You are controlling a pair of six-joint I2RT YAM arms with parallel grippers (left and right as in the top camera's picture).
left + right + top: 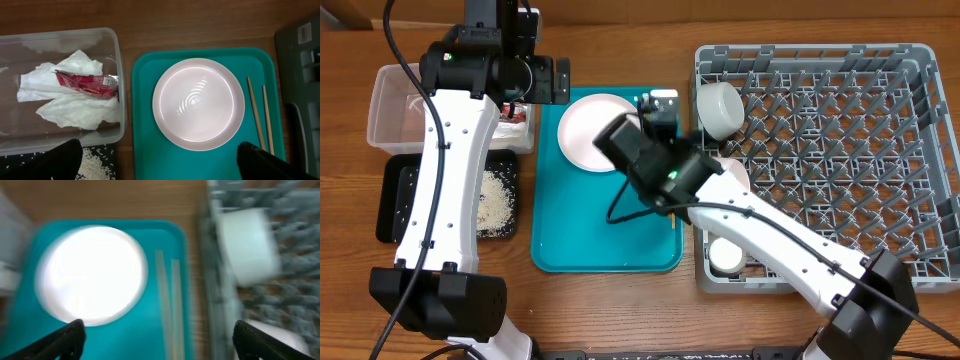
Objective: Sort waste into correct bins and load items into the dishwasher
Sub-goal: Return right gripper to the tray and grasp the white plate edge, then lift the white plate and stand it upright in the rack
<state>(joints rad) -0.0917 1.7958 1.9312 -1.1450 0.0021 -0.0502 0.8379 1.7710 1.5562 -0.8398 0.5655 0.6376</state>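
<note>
A round white plate (582,128) (198,104) (92,275) lies on the teal tray (605,255). Two wooden chopsticks (257,115) (167,300) lie on the tray to its right; my right arm hides them in the overhead view. The clear tub (392,108) (60,40) holds crumpled white napkins (75,107) and a red wrapper (85,84). Rice (498,200) (95,162) lies in the black tray (395,200). My left gripper (542,82) (160,165) is open and empty, above the gap between tub and plate. My right gripper (660,105) (160,342) is open and empty over the chopsticks.
The grey dish rack (840,150) (215,280) stands to the right of the teal tray. It holds a white bowl (720,105) (247,245), a small cup (725,257) and another bowl (735,172) partly under my right arm. The right wrist view is blurred.
</note>
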